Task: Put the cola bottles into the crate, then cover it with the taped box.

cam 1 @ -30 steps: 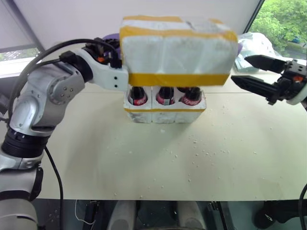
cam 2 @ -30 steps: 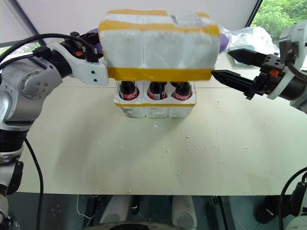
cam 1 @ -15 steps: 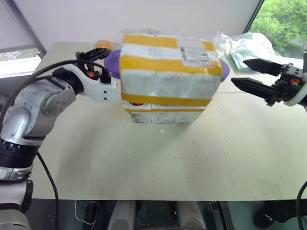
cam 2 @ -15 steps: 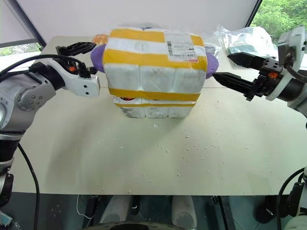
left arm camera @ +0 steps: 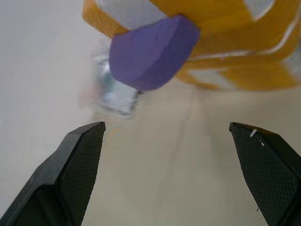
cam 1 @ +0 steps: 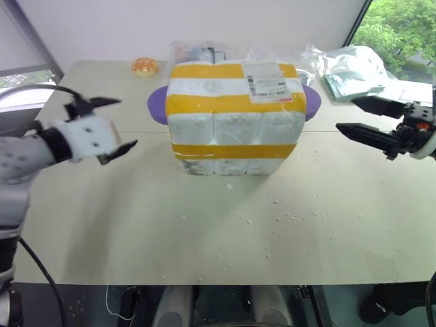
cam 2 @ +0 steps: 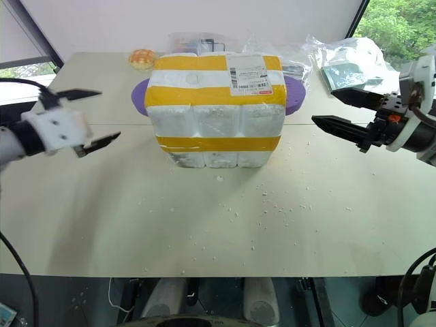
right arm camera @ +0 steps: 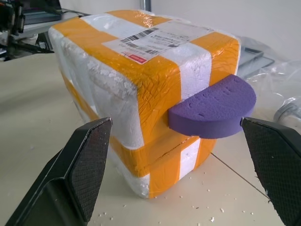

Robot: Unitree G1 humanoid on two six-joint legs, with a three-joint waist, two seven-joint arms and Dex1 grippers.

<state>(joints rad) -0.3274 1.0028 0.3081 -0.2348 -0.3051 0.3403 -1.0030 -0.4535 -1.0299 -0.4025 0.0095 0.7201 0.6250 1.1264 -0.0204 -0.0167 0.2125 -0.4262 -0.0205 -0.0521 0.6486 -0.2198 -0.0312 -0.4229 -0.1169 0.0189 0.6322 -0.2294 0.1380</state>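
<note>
The taped box (cam 1: 235, 112), white foam with wide yellow bands and a shipping label on top, stands at the table's middle, down over the crate. Only the crate's (cam 1: 231, 165) low white wall shows under the lower yellow band. The cola bottles are hidden inside. Purple foam handles (cam 1: 157, 103) stick out of both ends of the box. My left gripper (cam 1: 116, 124) hovers open to the box's left, clear of it. Off to the right, my right gripper (cam 1: 346, 114) is open too, pointing at the right handle (right arm camera: 211, 108) with a gap between.
White foam crumbs (cam 1: 286, 218) are scattered on the beige table (cam 1: 204, 238) in front of the box. A bun (cam 1: 145, 66) lies at the back left. Clear plastic bags (cam 1: 354, 65) and a package (cam 1: 197, 51) sit behind the box and at the back right.
The taped box came down from above the bottles onto the crate and now hides them. My left gripper opened, let go of it and drew back to the left. The right gripper drifted slightly right.
</note>
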